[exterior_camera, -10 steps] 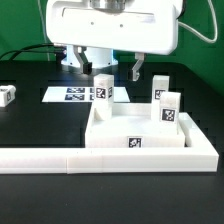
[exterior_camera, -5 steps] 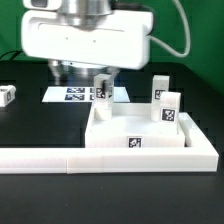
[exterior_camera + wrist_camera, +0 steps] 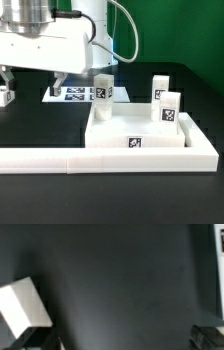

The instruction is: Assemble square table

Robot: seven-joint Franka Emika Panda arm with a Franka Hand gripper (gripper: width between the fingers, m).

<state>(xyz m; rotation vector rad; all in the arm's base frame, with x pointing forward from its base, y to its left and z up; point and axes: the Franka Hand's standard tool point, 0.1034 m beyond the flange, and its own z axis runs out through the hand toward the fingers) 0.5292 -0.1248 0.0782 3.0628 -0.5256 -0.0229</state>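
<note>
The white square tabletop [image 3: 150, 140] lies in the middle, rim up. Three white tagged legs stand upright at it: one at its far left corner [image 3: 103, 88], one at the back right [image 3: 160, 88], one on the right [image 3: 169, 108]. Another leg [image 3: 5, 96] lies at the exterior view's far left edge, partly hidden by a finger. My gripper [image 3: 33, 84] hangs open just above the black table at the left, nothing between its fingers. In the wrist view a white block [image 3: 20, 305] lies beside one fingertip [image 3: 35, 339]; the gap between the fingers shows only dark table.
The marker board [image 3: 75, 95] lies flat behind the tabletop, under the gripper's body. The long white L-shaped border bar [image 3: 60, 160] runs along the front and up the right side, against the tabletop.
The gripper has moved toward the exterior view's left, from above the marker board to the leg at the left edge, staying open. The parts have not moved.
</note>
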